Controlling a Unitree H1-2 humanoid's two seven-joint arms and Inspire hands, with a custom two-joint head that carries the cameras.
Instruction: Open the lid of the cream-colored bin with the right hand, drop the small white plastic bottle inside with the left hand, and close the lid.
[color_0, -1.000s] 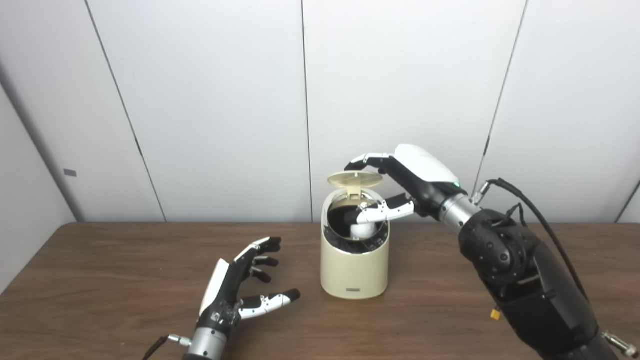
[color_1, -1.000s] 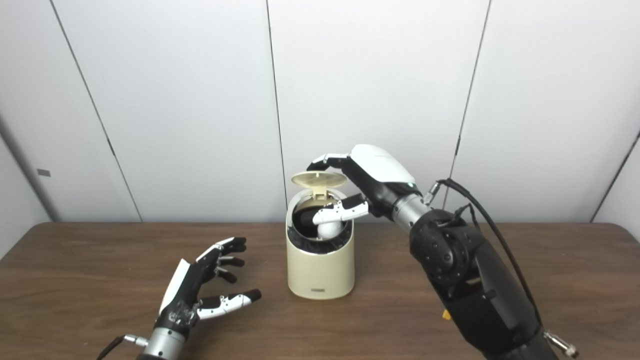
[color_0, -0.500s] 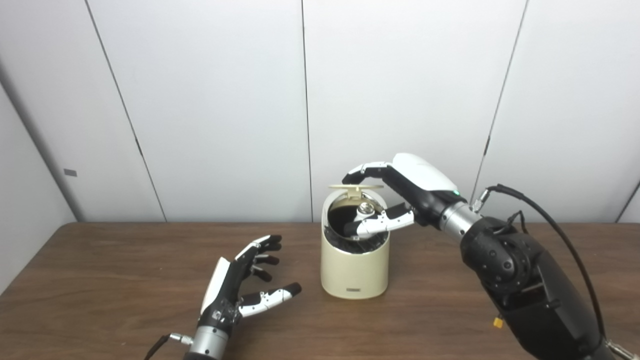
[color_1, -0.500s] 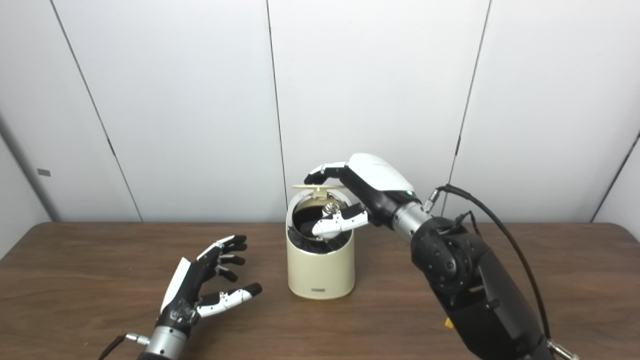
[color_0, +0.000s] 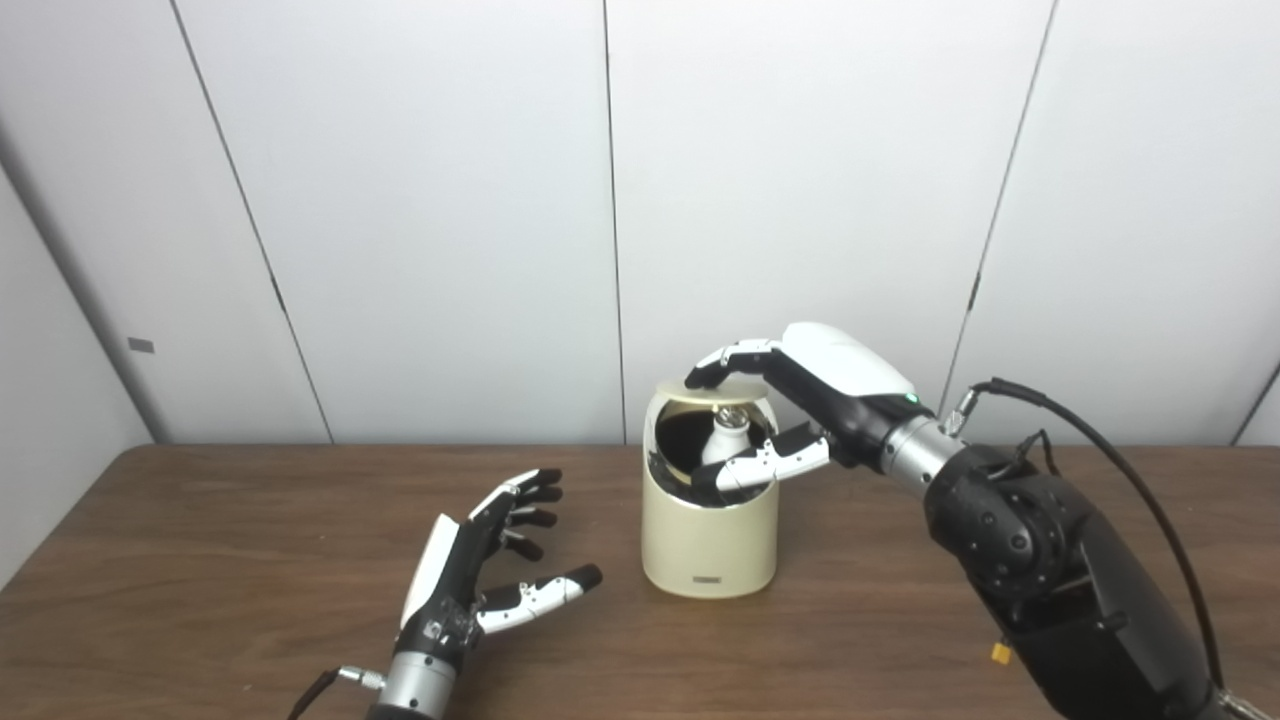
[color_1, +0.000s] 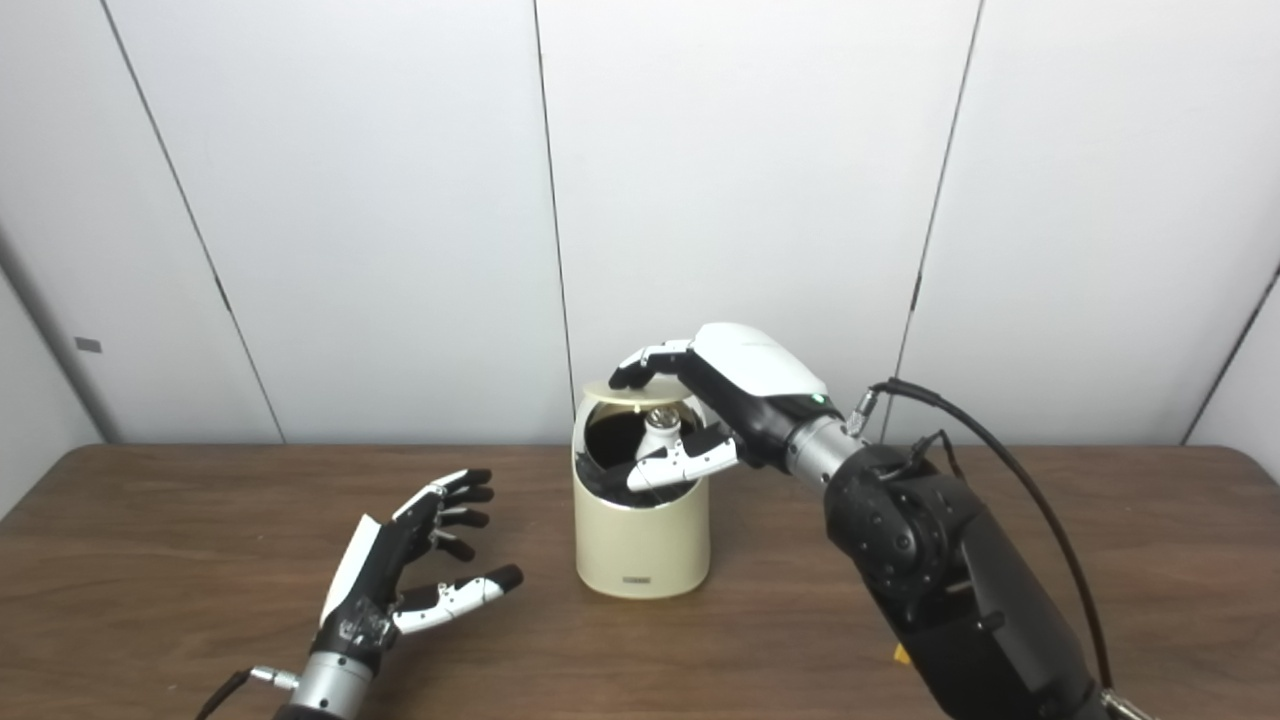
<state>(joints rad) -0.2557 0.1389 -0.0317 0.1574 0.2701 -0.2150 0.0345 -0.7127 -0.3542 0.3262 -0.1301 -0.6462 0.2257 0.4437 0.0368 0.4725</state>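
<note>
Bin (color_0: 709, 545) stands mid-table (color_0: 200, 560); lid (color_0: 712, 392) partly down under right hand (color_0: 800, 400) fingers, which grip nothing. Bottle (color_0: 728, 438) inside, mostly hidden behind thumb and rim. Left hand (color_0: 480, 570) spread, empty, near left.

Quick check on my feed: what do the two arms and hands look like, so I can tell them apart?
The left hand has a white back plate, black fingers with white segments, a silver wrist cuff and a thin black cable at the wrist. The right hand has a rounded white shell with a small green light, black-tipped fingers and a silver wrist. Its arm is bulky and black, with a thick black cable looping beside it and a small yellow tag lower down.
</note>
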